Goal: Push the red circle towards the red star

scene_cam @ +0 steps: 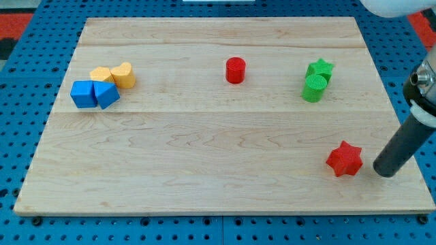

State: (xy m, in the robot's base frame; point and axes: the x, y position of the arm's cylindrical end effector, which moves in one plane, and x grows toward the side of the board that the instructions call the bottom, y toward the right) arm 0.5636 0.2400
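My tip (pixel 385 170), the lower end of the straight dark rod, rests on the pale wooden tabletop (pixel 218 184) close to its right edge and towards the bottom right corner; the rod carries no jaws, so nothing here is clenched, released or grasping. Just to the left of my tip, with a narrow gap between them, lies the red star-shaped block (pixel 344 159). The red circle, a short red cylindrical block (pixel 235 70), stands well apart from my tip, up near the top edge and roughly midway between the left and right edges; it sits up and to the left of the red star, with bare wood between the two. Between that cylinder and the right edge, a green star-shaped block (pixel 320 69) touches a green cylindrical block (pixel 314 88) just below it. Near the left edge, in the upper half, four blocks huddle together: two yellow blocks of rounded form (pixel 123 75) and (pixel 102 74), whose exact shapes I cannot tell, pressed against a blue cube-like block (pixel 84 94) and a second blue angular block (pixel 106 94). No containers show on the board.
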